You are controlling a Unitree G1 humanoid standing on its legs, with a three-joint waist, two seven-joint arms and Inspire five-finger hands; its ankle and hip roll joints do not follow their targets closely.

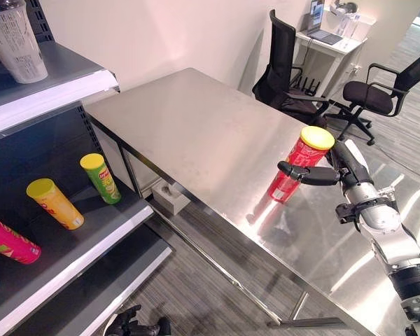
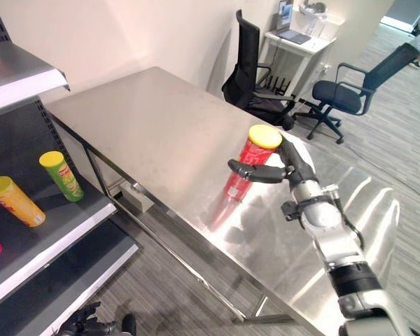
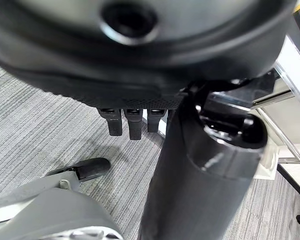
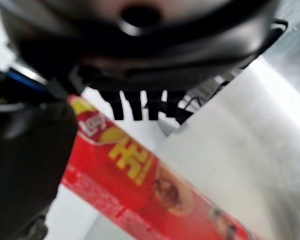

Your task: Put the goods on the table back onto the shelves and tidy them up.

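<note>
**Right hand takes red can at the table's near edge**

The robot's right hand [image 1: 339,170] closes on a red can [image 1: 294,168] with a yellow lid, thumb reaching across the front of the tube around its middle and fingers curled behind it, as the can stands on the steel table [image 1: 196,133] near its front edge. The left hand [image 1: 129,325] hangs low by the floor, fingers relaxed and holding nothing.

On the shelf unit [image 1: 91,248] to the robot's left, a green can [image 1: 101,178], an orange can [image 1: 54,204] and a pink can [image 1: 10,240] stand upright on the middle level, and a pale cup [image 1: 15,38] stands on the level above. Two office chairs [image 1: 367,98] and a small desk [image 1: 329,38] stand beyond the table.

The can is likely a light, stiff cardboard tube with a smooth, somewhat slippery wrap; a hard squeeze could dent it. A hold round the middle of the tube would probably balance better than one high near the lid, where it may swing or slip on the way to the shelf.
</note>
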